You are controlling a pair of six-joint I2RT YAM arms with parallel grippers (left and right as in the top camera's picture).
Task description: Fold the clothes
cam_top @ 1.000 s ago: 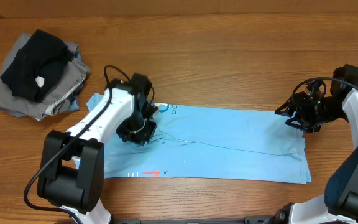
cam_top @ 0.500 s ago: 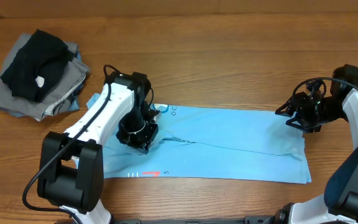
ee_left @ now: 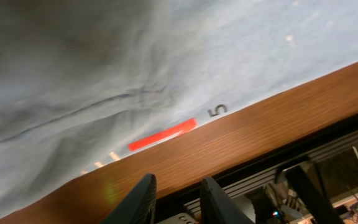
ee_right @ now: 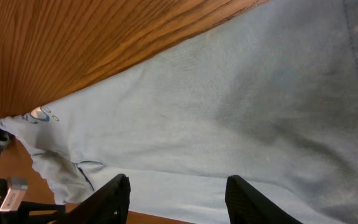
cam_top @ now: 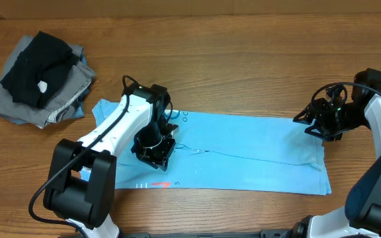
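Right gripper (cam_top: 304, 124) near T-shirt (cam_top: 256, 151) edge

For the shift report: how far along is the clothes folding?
Done: the light blue T-shirt lies folded lengthwise into a long strip. In hand: nothing gripped; the left gripper sits over the strip's left part and the right gripper at its right end, both open. Left: folding the strip crosswise, then adding it to the black and grey stack of folded clothes.
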